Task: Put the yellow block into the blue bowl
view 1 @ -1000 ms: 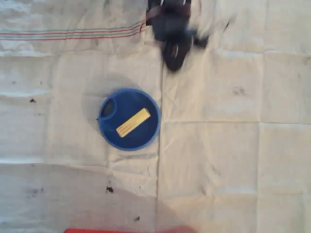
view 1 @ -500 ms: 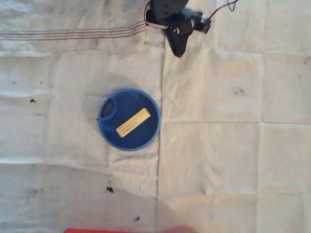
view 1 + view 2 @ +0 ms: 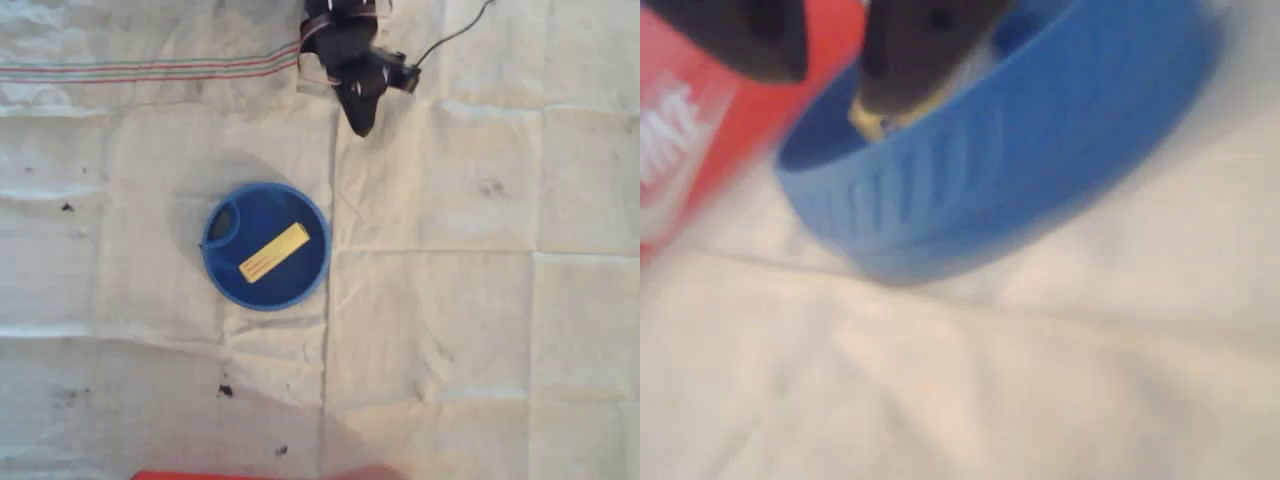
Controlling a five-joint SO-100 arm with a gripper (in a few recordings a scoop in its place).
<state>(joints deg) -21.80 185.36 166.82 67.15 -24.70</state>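
While the yellow block [image 3: 274,252] lies flat inside the blue bowl [image 3: 314,275] on the cloth-covered counter [image 3: 480,330], the end effector [image 3: 360,118] sits well apart near the top edge, empty; whether its fingers are parted I cannot tell. Judged complete. Remaining risk: a careless sweep of the arm could clip the light bowl and tip the block out. The wrist view alone shows the bowl's ribbed outer wall and a red box [image 3: 680,150] behind it.

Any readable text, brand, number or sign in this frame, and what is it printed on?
White lettering on the red object at the left edge of the wrist view: cut off and too blurred to read.
Dark oval mark inside the blue bowl: too small to read.
Red print on the yellow block: too small to read.
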